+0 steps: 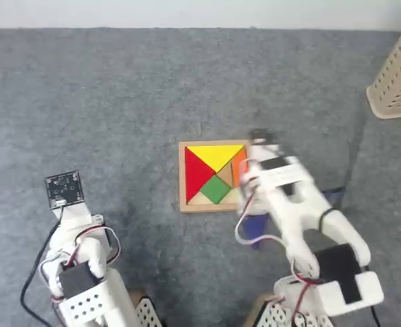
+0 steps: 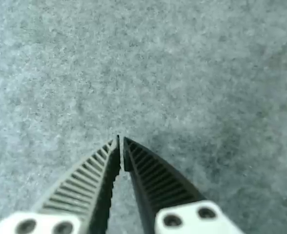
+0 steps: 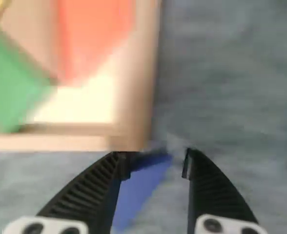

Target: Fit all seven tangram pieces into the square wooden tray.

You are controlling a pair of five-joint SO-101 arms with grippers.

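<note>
**Tabletop [image 1: 119,88] job narrowing to one blue piece**

The square wooden tray [image 1: 182,177] is sitting mid-tabletop, with yellow, red, green and orange pieces lying flat inside it. The right arm is reaching along the tray's right side and is by far the nearer arm. The left gripper [image 2: 120,140] is resting well apart, its fingers pressed together over bare grey surface. The right gripper [image 3: 153,155] is hovering just outside the tray's near right corner, fingers apart, straddling the blue piece [image 3: 138,187]. That piece is lying flat on the tabletop just beside the rim, its long axis running back toward the arm, hugging one finger. A pale patch inside that corner is probably offering the open slot.
</note>
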